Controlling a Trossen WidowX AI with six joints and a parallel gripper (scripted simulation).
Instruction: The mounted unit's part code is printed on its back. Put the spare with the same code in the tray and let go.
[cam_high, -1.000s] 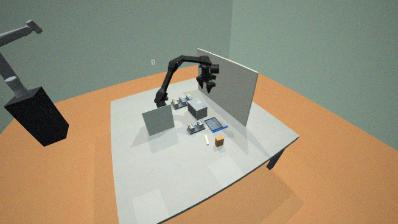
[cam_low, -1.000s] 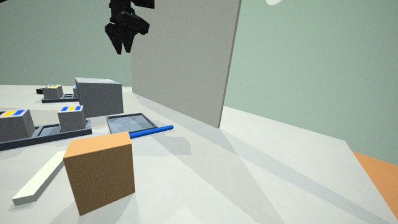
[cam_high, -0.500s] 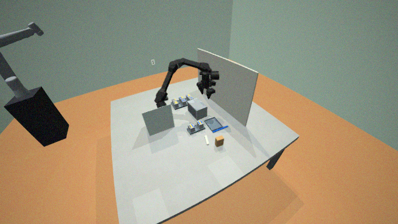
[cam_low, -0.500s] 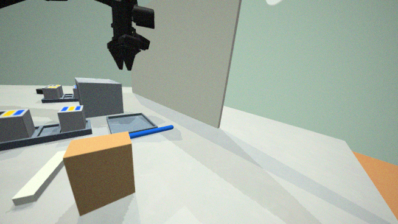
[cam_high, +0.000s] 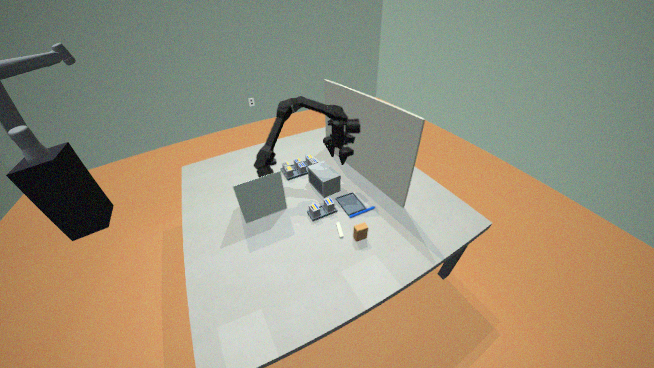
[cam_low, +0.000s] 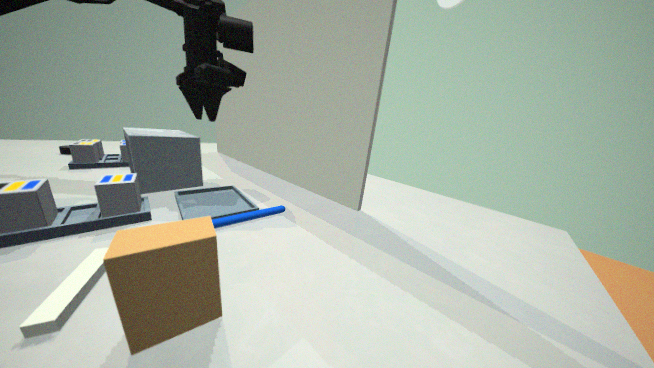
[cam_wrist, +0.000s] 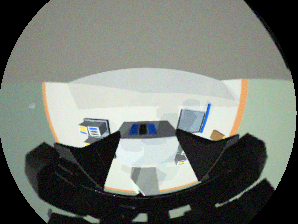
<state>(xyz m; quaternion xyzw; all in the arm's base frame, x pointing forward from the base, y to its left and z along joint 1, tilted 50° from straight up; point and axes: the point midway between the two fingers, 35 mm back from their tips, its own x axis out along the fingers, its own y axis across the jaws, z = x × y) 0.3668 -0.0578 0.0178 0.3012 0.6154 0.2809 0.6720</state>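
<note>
The mounted grey unit (cam_high: 324, 181) (cam_low: 167, 162) (cam_wrist: 166, 129) stands mid-table. In the wrist view its back shows blue, black and blue stripes. My gripper (cam_high: 337, 158) (cam_low: 206, 119) (cam_wrist: 148, 133) is open and empty, high above and behind the unit, pointing down. The front rack (cam_high: 322, 216) (cam_low: 75, 227) holds two spares: one (cam_low: 118, 199) has blue, yellow and blue stripes, the other (cam_low: 25, 209) shows yellow and blue, its third stripe unclear. A rear rack holds three spares (cam_high: 300, 165); their codes are unclear. The tray (cam_high: 351, 204) (cam_low: 215, 202) (cam_wrist: 191, 121) is empty.
A tall panel (cam_high: 377, 145) (cam_low: 305, 100) stands behind the tray. A smaller grey-green panel (cam_high: 261, 197) stands near the arm's base. A blue rod (cam_high: 362, 212) (cam_low: 250, 216) (cam_wrist: 206, 117) lies beside the tray. An orange block (cam_high: 360, 232) (cam_low: 167, 285) and a white bar (cam_high: 340, 230) (cam_low: 65, 295) lie nearby.
</note>
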